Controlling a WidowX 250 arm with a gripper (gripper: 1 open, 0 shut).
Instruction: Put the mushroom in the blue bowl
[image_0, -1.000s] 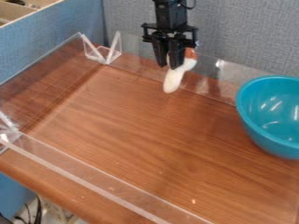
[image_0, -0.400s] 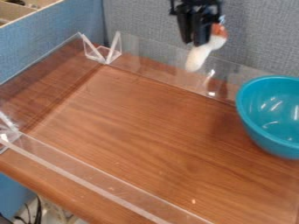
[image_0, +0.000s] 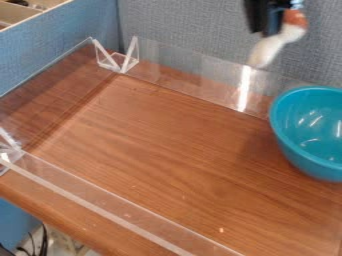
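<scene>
The cream-white mushroom (image_0: 269, 49) hangs in the air near the top right of the camera view, tilted, its upper end pinched by my black gripper (image_0: 279, 27). The gripper points down from the top edge and is shut on the mushroom. The teal-blue bowl (image_0: 311, 131) stands on the wooden table at the right edge, partly cut off by the frame, with nothing showing inside it. The mushroom is above and slightly to the left of the bowl's far rim.
A low clear acrylic wall (image_0: 187, 70) runs around the wooden tabletop (image_0: 160, 150), with a clear bracket (image_0: 115, 55) at the back left corner. A blue panel (image_0: 54, 45) stands at the left behind it.
The gripper has carried the mushroom up off the table and to the right, from the back middle toward the bowl. The bowl has not moved.
</scene>
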